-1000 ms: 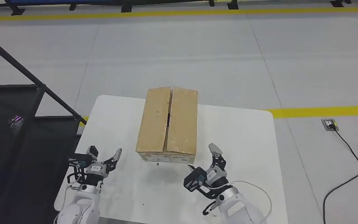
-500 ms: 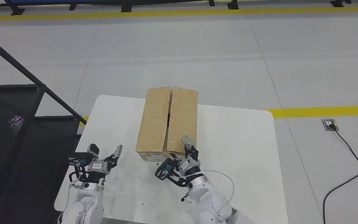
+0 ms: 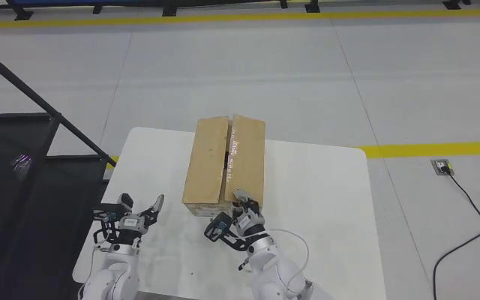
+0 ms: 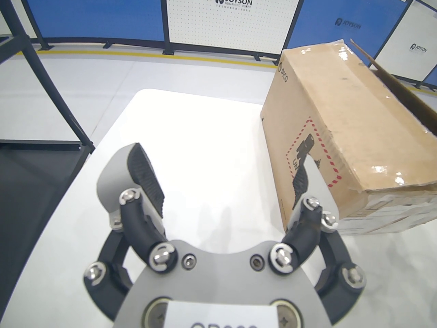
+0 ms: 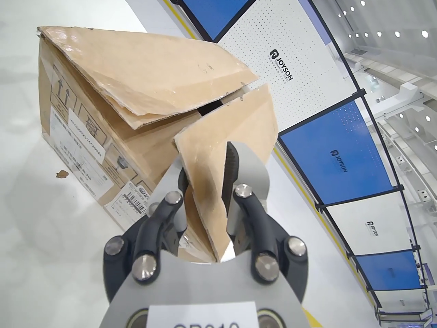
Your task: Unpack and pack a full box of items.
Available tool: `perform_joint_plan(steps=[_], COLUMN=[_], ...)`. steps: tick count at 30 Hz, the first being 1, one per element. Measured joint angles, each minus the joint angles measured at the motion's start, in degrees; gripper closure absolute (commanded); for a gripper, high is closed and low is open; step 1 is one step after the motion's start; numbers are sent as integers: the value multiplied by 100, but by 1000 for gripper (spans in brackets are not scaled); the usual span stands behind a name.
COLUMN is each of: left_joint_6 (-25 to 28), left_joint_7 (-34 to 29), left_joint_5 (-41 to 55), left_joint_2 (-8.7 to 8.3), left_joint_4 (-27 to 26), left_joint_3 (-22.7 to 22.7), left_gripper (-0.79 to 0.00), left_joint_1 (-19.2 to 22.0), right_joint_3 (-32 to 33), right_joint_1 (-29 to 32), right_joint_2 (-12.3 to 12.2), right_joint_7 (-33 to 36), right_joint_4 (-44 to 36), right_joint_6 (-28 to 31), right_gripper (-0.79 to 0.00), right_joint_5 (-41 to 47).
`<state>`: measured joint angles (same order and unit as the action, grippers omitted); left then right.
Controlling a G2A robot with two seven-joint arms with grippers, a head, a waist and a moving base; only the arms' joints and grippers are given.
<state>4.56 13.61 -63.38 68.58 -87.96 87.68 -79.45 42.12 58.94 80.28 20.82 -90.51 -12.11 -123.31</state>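
Brown cardboard box [image 3: 225, 169] is sitting mid-way across the white bench [image 3: 322, 195], long side running away from the robot. We're looking at the very start of unpacking: getting it open. Right claw [image 5: 208, 168] is closing on the near corner of 1 top flap [image 5: 225, 127], fingers not yet shut on the cardboard, and that flap is tilting up. Left claw [image 4: 222, 165] is hanging wide open with nothing in it, near the box's left side but not touching.

I'm guessing the next move is swinging that flap up and outward without tearing it or dragging the box, then doing the other 1.

Top view is making the lid look nearly flat, while the right wrist view is showing the dark gap opening underneath. Left wrist view is giving the box's side wall.
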Motion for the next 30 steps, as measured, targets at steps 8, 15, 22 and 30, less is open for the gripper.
perform_joint_plan(steps=[8, 15, 22, 30], left_joint_6=[-190, -262, -186, 137], left_joint_7=[-100, -212, -358, -366], left_joint_5=[1, -106, -292, -564], left_joint_2=[25, 44, 64, 71], left_joint_4=[101, 186, 305, 340], left_joint_3=[23, -21, -174, -356], left_gripper=[-785, -785, -785, -785], left_joint_1=[119, 255, 375, 379], right_joint_3=[113, 334, 657, 910], right_joint_1=[125, 454, 802, 1126], right_joint_2=[41, -3, -82, -142], right_joint_7=[-333, -719, -1160, -1494], right_joint_4=[-24, -300, -577, -863], right_joint_6=[162, 428, 796, 1129], right_gripper=[0, 0, 0, -785], right_joint_5=[-86, -166, -73, -24])
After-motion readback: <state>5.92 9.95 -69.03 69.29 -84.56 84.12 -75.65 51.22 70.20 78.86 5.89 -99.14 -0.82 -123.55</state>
